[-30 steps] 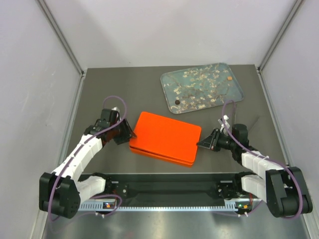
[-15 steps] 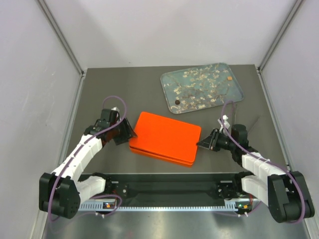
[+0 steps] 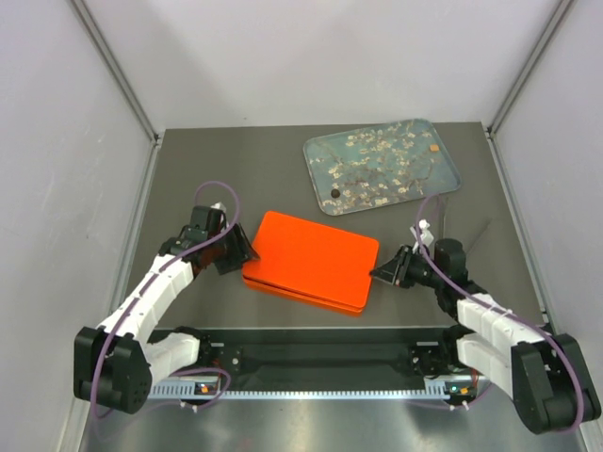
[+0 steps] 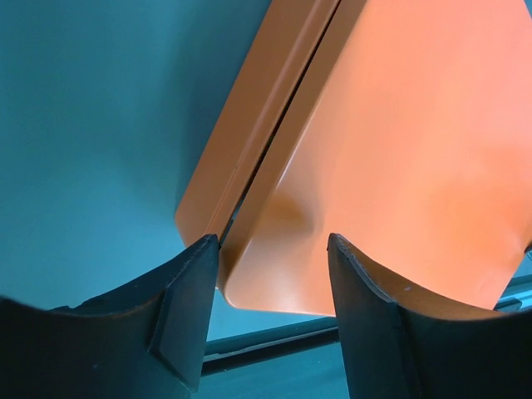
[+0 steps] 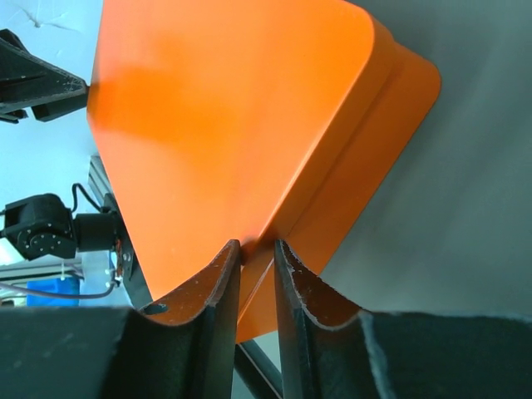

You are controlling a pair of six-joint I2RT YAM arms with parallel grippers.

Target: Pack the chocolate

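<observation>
Two chocolate pieces in view, well apart.
- Dark brown round piece: lying flat, well beyond the right gripper, slightly to its left.
- Pale tan square piece (tiny, detail unclear): farther out, to that gripper's right.

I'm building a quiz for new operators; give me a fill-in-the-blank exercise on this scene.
The flat orange rectangular box has its lid ____. The blossom-printed rectangular tray lies nearer the ____ arm. The open left gripper straddles a ____ of the box. A round dark-brown chocolate piece rests on the ____.
Missing: closed; right; corner; tray.
</observation>
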